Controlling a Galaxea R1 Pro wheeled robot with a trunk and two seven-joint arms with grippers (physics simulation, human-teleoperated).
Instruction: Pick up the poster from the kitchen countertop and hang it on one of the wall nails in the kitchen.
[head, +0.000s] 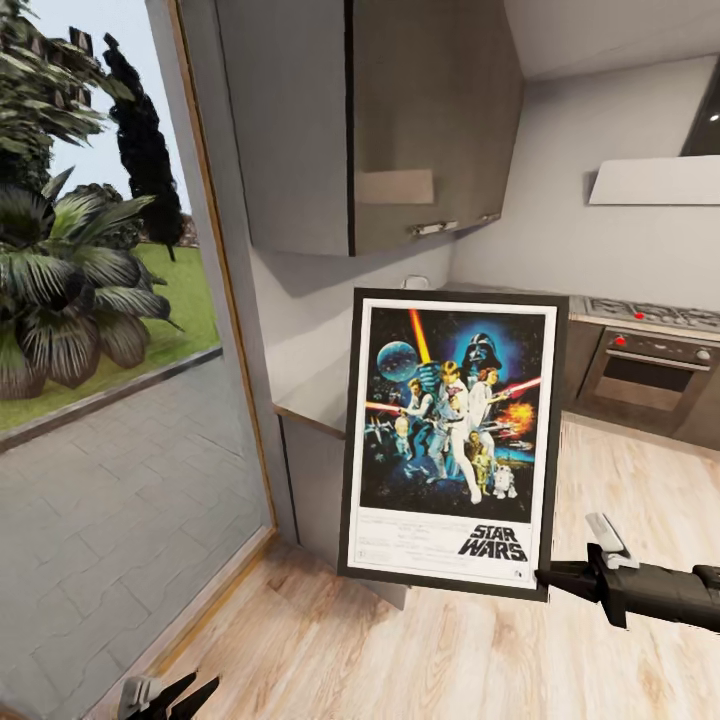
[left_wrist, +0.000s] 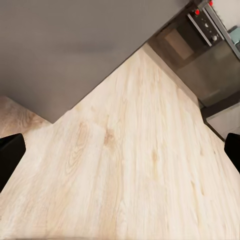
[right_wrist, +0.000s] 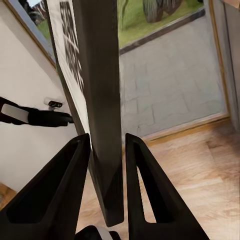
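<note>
The poster (head: 452, 440) hangs upright in mid-air in front of the cabinet run, its Star Wars artwork facing me. My right gripper (head: 547, 577) is shut on its lower right corner. In the right wrist view the two fingers (right_wrist: 67, 175) pinch the poster's black frame edge (right_wrist: 102, 115). The grey kitchen countertop (head: 305, 405) runs behind the poster, partly hidden by it. My left gripper (head: 170, 693) hangs low over the wooden floor, open and holding nothing. In the left wrist view its fingertips (left_wrist: 10, 155) sit far apart at the picture's edges.
A grey wall cabinet (head: 400, 120) hangs above the countertop. An oven (head: 645, 375) with a hob and a range hood (head: 655, 180) stands at the right. A tall glass window (head: 110, 400) to the garden takes up the left. Wooden floor (head: 450, 660) lies below.
</note>
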